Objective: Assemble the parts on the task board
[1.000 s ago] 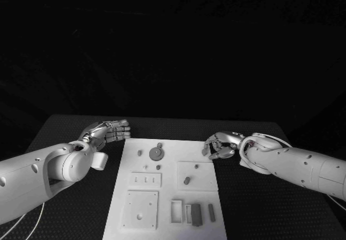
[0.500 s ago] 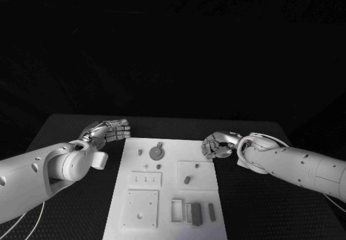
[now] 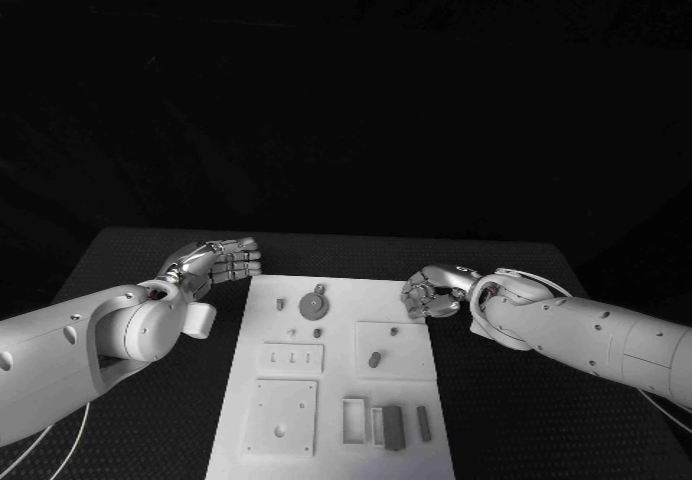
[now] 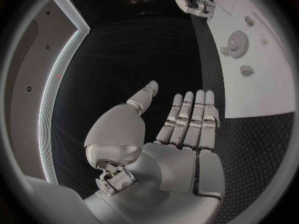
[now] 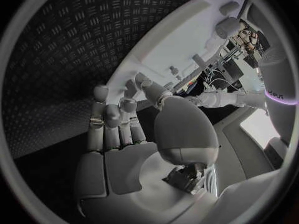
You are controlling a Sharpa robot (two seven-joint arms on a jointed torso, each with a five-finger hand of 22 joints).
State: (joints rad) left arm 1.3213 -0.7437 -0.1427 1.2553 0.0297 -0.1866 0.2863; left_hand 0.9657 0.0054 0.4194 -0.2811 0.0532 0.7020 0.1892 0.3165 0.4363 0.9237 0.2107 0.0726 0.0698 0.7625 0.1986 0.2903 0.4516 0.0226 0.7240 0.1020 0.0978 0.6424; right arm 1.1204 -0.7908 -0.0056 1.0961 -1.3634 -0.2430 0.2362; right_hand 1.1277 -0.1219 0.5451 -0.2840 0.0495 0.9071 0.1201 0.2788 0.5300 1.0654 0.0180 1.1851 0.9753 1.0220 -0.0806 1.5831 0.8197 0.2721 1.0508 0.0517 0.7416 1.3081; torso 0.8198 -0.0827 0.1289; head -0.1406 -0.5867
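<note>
Two silver many-fingered hands, only the left up off the black textured table. Left hand beside white rectangular task board, fingers straight, together, holding nothing. Right hand down at board's far right edge, fingers curled in; whether anything's gripped — can't tell. Small grey parts lying unassembled on board. Risk: curled fingers clipping board edge, shifting parts.

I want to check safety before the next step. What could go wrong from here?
1. The right hand is down at the board's far right edge with fingers curled in; moving, it may catch the rim and shift the board.
2. The parts are small, like the peg; a grip may miss or knock one over.
3. The left hand is open beside the board, not bracing it.
</note>
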